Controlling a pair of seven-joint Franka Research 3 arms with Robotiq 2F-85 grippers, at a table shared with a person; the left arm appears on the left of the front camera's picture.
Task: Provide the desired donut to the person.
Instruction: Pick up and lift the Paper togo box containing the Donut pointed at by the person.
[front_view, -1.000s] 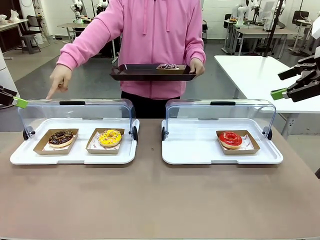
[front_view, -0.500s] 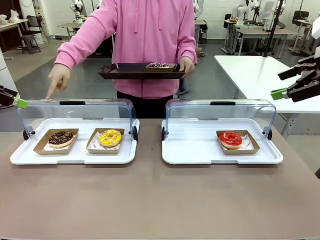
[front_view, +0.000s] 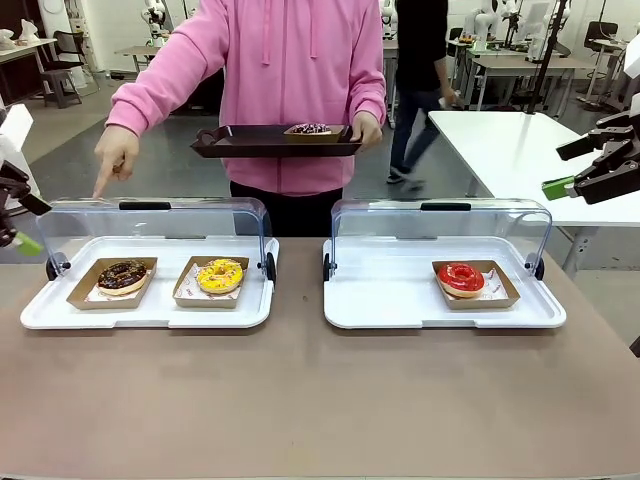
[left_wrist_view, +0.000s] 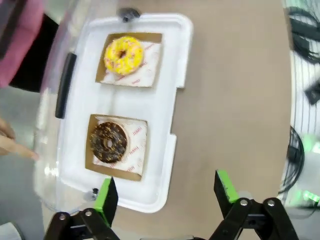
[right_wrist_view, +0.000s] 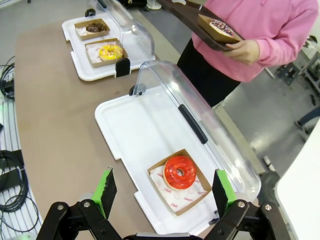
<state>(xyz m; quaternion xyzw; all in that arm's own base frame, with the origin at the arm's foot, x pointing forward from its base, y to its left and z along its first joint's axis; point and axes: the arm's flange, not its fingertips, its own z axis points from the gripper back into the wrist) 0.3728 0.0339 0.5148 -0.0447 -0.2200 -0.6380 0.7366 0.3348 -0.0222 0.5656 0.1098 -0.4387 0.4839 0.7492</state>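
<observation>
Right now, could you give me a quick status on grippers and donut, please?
Left gripper, right gripper open, empty. Person's hand points toward chocolate donut, left tray. Lid open.

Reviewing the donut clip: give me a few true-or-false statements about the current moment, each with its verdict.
1. The person points a hand down at the case end that holds the chocolate donut. True.
2. The red donut shares a case with the yellow donut. False: the red donut lies alone in the right case; the yellow donut sits beside the chocolate donut.
3. The left gripper and the right gripper are both open and hold nothing. True.
4. The dark tray that the person holds is empty. False: it carries a sprinkled donut in a cardboard holder.
</observation>
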